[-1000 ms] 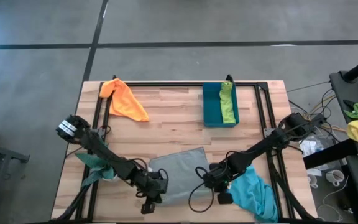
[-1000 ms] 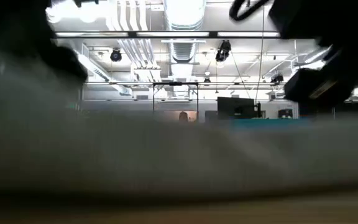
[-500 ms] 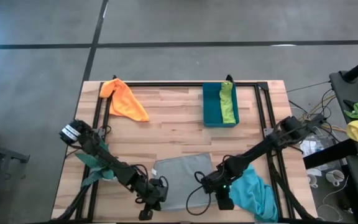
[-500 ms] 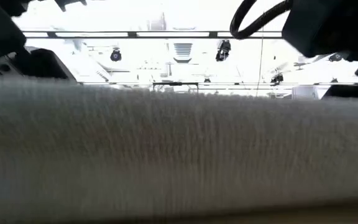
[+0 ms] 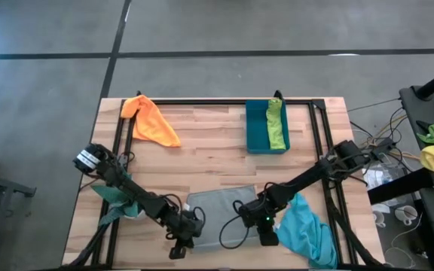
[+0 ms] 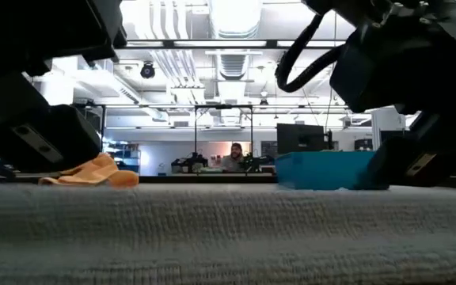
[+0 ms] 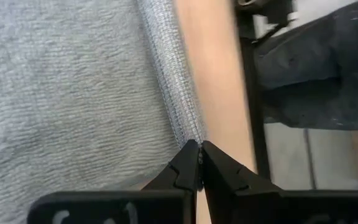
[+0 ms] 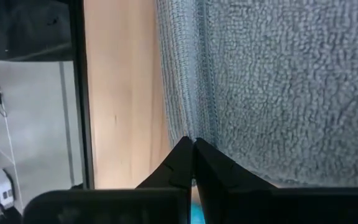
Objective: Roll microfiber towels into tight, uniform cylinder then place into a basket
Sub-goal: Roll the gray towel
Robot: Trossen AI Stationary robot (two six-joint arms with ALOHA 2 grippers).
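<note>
Two grippers are pinched shut on the near edge of the grey towel [image 5: 215, 205], which lies flat on the tabletop [image 5: 209, 150]: the left gripper [image 7: 199, 163] at one corner, the right gripper [image 8: 192, 149] at the other. Rolling is judged barely begun. Just beside the right arm, one turquoise towel [image 5: 307, 232] is draped unrolled at the tabletop's edge. Farther off, one orange towel [image 5: 151, 120] lies loose, and one lime green towel [image 5: 277, 125] is already in the single basket [image 5: 258, 126]. Three towels are judged left.
</note>
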